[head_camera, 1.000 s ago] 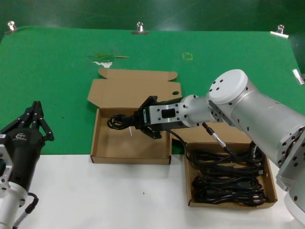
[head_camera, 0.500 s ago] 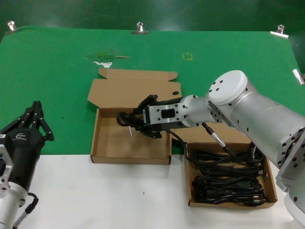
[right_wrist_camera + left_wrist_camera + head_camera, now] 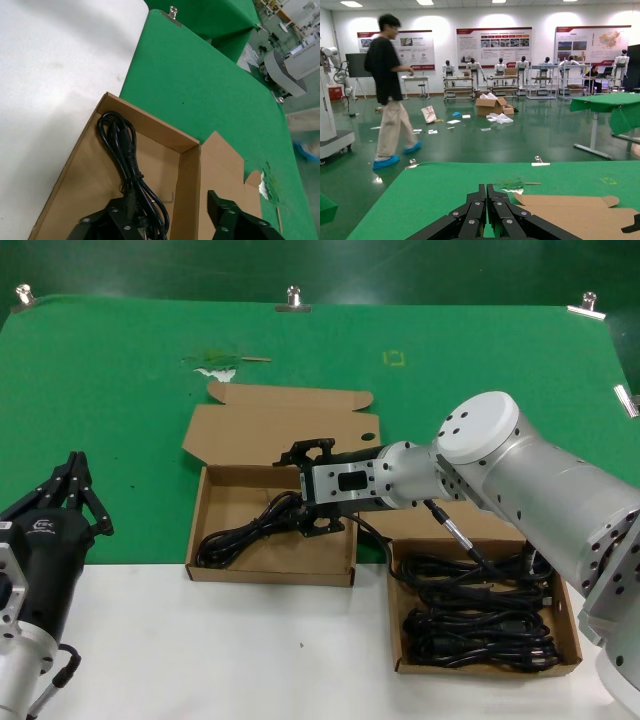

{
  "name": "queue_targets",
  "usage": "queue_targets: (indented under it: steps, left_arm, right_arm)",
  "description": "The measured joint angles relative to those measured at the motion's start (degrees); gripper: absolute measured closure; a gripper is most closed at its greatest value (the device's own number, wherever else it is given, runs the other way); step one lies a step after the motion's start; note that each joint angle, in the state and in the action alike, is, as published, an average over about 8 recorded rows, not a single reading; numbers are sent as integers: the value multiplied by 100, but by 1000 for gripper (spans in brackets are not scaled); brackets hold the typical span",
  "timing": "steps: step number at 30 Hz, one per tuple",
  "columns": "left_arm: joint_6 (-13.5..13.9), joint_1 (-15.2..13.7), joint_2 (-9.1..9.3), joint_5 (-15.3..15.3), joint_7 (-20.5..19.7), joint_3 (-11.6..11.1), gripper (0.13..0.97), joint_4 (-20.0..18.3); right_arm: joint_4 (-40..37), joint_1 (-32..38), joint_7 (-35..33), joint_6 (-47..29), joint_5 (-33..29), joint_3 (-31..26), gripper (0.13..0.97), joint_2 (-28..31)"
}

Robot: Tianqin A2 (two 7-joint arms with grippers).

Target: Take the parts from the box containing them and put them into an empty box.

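Right end effector [image 3: 312, 490]: fingers spread, gripping nothing, above left box [image 3: 345, 562].
Cord [image 3: 245, 530]: lay loose on that box's floor.
Right box [image 3: 572, 638]: held remaining cords [image 3: 480, 625].
Left end effector [image 3: 72, 490]: fingers together, parked at bench's left edge.

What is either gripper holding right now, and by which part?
Nothing: the right gripper is open above the cord lying in the smaller box; left gripper shut, empty.

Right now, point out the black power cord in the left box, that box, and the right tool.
Black coiled power cord [image 3: 243, 535], head view, mid-cable.
Brown cardboard box [image 3: 270, 572], head view, near wall.
Right tool [image 3: 186, 223], right wrist view, between fingertips.
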Motion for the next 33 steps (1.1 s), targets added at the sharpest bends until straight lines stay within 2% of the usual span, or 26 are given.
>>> queue_targets:
  steps: [1,9,10,18,22,25,30,33]
  left_arm:
    - [0,0,0,0,0,0,946,0]
    - [0,0,0,0,0,0,946,0]
    - [0,0,0,0,0,0,946,0]
    - [0,0,0,0,0,0,927,0]
    - [0,0,0,0,0,0,916,0]
    - [0,0,0,0,0,0,916,0]
    - [0,0,0,0,0,0,856,0]
    - [0,0,0,0,0,0,819,0]
  right_arm:
    - [0,-1,-2,1,2,0,673,0]
    - [-15,-4,-92,-5,168,0,474,0]
    - [-17,-4,-99,-5,183,0,474,0]
    - [-19,-4,-108,-6,199,0,293,0]
    - [-19,-4,-108,-6,199,0,293,0]
    - [0,-20,-99,2,195,16,250,4]
    - [209,-193,11,94,158,185,179,48]
    - [449,-391,140,200,115,379,167,98]
